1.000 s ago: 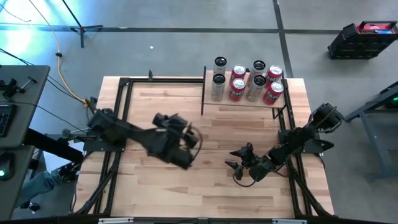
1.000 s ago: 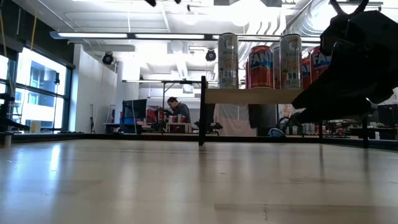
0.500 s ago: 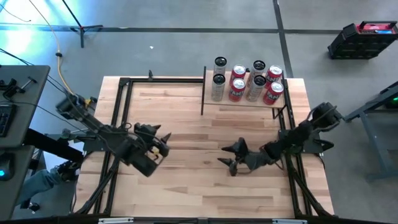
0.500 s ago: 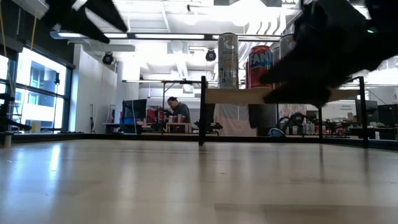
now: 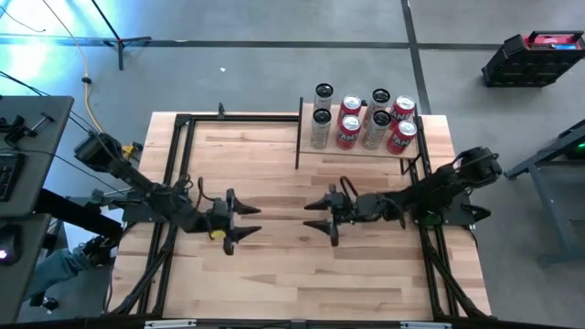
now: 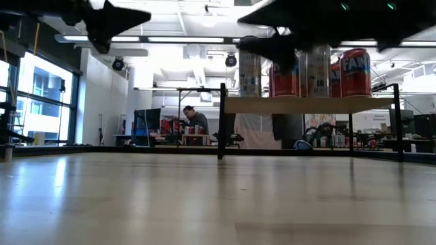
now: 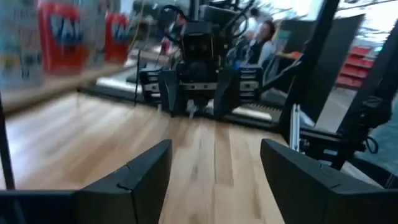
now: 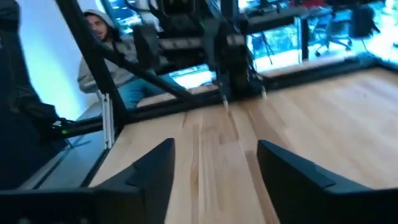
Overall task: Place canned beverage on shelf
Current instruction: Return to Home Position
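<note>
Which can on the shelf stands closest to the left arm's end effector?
The white can on the shelf corner facing the left end effector; every other can stands farther right or farther back.

Table [image 5: 274, 187]: pale planked wood top, seen whole from above.
Frame [image 5: 247, 116]: thin black rails on the tabletop, along its 12 o'clock edge and down the 9 o'clock and 3 o'clock sides.
Shelf [image 5: 361, 153]: small pale wood board at the table's 1 o'clock corner, held level above the planks on thin black uprights.
On the shelf: eight upright cans in two rows of four, close together.
Silver cans [image 5: 320, 128]: four; one pair at the shelf's 9 o'clock end, the other pair between the red ones.
Red cans [image 5: 347, 133]: four, alternating with the silver; one pair at the shelf's 3 o'clock end.
</note>
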Available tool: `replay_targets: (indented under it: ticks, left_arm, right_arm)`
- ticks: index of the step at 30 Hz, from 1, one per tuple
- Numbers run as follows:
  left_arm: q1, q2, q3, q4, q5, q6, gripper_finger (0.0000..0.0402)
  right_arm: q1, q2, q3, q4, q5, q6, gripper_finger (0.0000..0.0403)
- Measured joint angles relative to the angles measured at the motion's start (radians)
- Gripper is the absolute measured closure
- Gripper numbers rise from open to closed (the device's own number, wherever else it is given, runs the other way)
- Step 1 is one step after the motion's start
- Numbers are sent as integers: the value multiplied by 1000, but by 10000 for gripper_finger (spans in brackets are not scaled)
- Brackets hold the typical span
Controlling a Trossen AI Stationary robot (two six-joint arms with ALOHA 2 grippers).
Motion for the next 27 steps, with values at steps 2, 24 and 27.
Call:
replay_targets:
  ticks: [2, 24, 27]
  left_arm:
    - [26, -1, -20, 65, 52, 62, 173]
    - [433, -609, -21, -408, 483, 144, 356]
    - [455, -703, -21, -492, 518, 143, 389]
  right_arm:
    - [-30, -30, 49, -57, -58, -39, 201]
    - [-86, -650, 295, -868, -98, -339, 397]
    - [-86, -751, 250, -904, -63, -322, 395]
